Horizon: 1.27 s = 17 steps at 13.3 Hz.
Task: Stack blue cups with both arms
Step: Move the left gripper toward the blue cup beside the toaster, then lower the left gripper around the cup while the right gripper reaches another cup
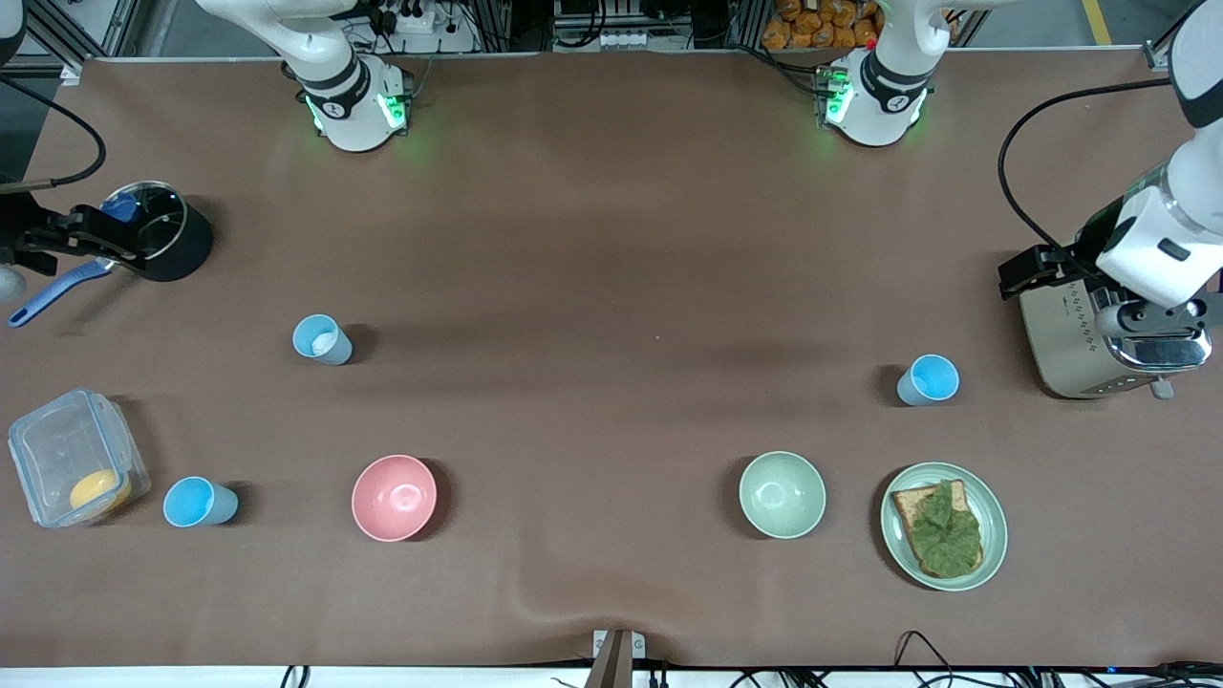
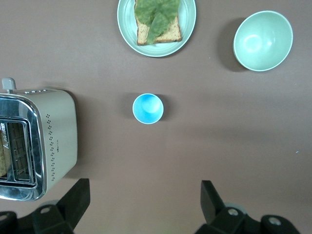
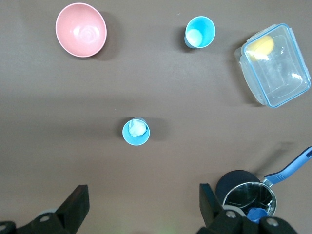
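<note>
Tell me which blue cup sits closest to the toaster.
The blue cup beside the toaster, farther from the camera than the sandwich plate. The other two stand toward the right arm's end.

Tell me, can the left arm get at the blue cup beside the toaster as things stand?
Probably yes. The left gripper hangs open over bare table with the cup standing upright, apart from the toaster and the plate, so nothing crowds it.

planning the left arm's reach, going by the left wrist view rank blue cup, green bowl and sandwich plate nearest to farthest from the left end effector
1. blue cup, between the toaster and the bowl.
2. sandwich plate, nearer the front camera than the cup; close to the bowl's rank.
3. green bowl, toward the table's middle.

The left end effector is open.
</note>
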Available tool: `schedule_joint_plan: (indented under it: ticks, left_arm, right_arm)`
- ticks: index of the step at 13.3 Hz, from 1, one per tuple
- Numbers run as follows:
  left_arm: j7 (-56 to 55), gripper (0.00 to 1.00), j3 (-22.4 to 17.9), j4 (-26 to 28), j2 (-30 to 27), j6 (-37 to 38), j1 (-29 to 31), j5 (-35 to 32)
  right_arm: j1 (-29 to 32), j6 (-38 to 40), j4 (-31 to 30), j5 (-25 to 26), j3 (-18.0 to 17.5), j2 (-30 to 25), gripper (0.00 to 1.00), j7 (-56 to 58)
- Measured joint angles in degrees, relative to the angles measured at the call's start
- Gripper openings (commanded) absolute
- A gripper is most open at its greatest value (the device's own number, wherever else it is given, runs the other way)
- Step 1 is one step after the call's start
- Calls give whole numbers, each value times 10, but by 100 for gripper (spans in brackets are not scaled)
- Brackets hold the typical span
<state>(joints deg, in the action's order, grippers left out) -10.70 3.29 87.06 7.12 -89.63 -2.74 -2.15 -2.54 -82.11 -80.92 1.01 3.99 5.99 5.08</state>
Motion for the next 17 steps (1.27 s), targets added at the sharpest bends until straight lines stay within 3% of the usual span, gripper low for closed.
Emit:
schedule_joint_plan:
  ticks: [4, 10, 17]
  left_arm:
    - [0, 100, 0, 41, 10, -20, 12, 0]
    - [4, 100, -1, 208, 44, -245, 47, 0]
    - [5, 100, -1, 224, 140, -332, 70, -1]
  right_arm:
    - [1, 2, 0, -6, 1, 1, 100, 0]
    - [1, 3, 0, -16, 1, 4, 100, 0]
    - [1, -2, -44, -21, 2, 18, 100, 0]
